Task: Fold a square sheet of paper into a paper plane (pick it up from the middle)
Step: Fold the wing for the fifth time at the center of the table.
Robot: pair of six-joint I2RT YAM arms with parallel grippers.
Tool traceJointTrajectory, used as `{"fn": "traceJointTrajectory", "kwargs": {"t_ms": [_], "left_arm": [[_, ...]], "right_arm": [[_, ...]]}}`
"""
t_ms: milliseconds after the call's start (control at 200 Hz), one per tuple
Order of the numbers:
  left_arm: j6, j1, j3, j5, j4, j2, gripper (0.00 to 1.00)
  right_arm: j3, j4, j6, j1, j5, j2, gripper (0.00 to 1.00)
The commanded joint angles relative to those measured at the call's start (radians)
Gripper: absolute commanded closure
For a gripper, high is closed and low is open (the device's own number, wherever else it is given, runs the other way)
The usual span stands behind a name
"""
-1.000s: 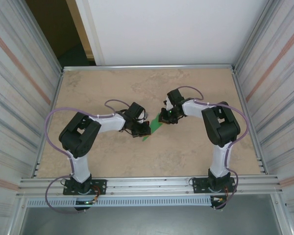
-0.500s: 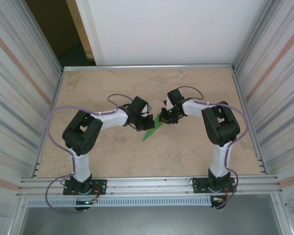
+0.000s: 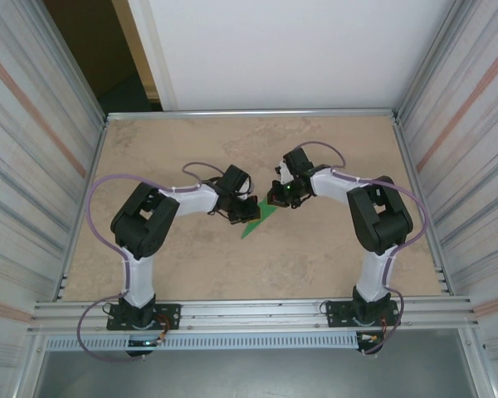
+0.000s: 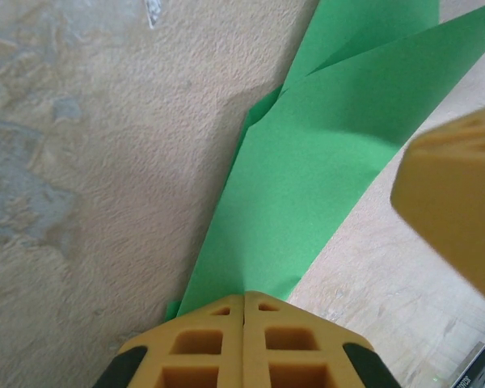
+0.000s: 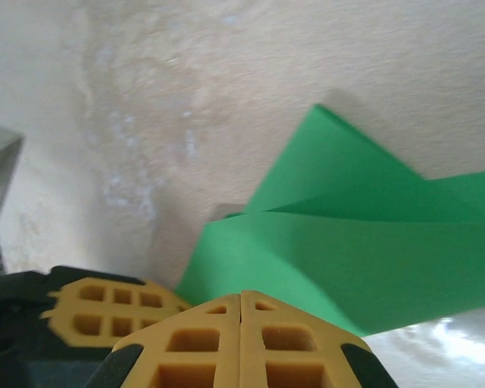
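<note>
Green paper, thin and matte: the sheet of paper (image 3: pixel 256 219) lies near the middle of the table (image 3: pixel 191 274), between my two grippers, already creased into overlapping flaps with a point toward the near side. My left gripper (image 4: pixel 244 323) has its pads pressed flat together, and the sheet's narrow end runs right up into the tips, so I judge that it is nipping that end rather than resting beside it. My right gripper (image 5: pixel 241 331) is closed the same way at the far-right end, with a raised fold of the sheet meeting its tips. From both wrist views the paper stands a little off the table and throws a shadow beneath. I expect it to weigh almost nothing and to give no resistance. It will bend, buckle or take a stray crease at the lightest sideways pull, and two grips pulling apart could tear it. The matte face should not slide much between the pads. The best hold, I judge, is on the folded layers along the centre ridge, where the paper is doubled and stiffest, rather than on a single loose flap or corner.
</note>
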State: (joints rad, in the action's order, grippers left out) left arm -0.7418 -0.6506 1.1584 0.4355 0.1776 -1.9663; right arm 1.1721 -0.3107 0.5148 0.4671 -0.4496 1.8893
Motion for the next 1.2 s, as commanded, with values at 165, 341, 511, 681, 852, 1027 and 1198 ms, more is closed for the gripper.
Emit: {"fn": "traceJointTrajectory", "kwargs": {"t_ms": [165,341,511,681,852,1027,1198], "left_arm": [[-0.005,-0.003,-0.042,-0.06,0.096,-0.012,1.0],[-0.016,-0.003,-0.058,-0.07,0.098,-0.014,1.0],[-0.023,-0.003,-0.083,-0.083,0.115,-0.01,1.0],[-0.034,-0.003,-0.123,-0.08,0.102,-0.008,1.0],[-0.021,-0.005,-0.085,-0.054,0.095,-0.016,1.0],[0.008,-0.005,0.012,-0.017,0.111,0.011,1.0],[-0.021,0.003,0.063,0.025,0.054,0.121,0.87]], "right_arm": [[-0.038,0.028,0.03,0.027,0.01,0.039,0.96],[-0.044,0.036,0.026,0.012,0.005,0.076,0.97],[-0.064,0.066,0.021,-0.066,-0.01,0.092,0.97],[-0.043,0.102,0.024,-0.204,-0.019,0.113,0.97],[0.033,0.058,0.021,-0.257,-0.008,0.141,0.97],[-0.013,0.052,0.053,-0.226,0.031,-0.007,0.94],[-0.064,-0.018,0.082,-0.189,0.141,-0.175,0.76]]}}
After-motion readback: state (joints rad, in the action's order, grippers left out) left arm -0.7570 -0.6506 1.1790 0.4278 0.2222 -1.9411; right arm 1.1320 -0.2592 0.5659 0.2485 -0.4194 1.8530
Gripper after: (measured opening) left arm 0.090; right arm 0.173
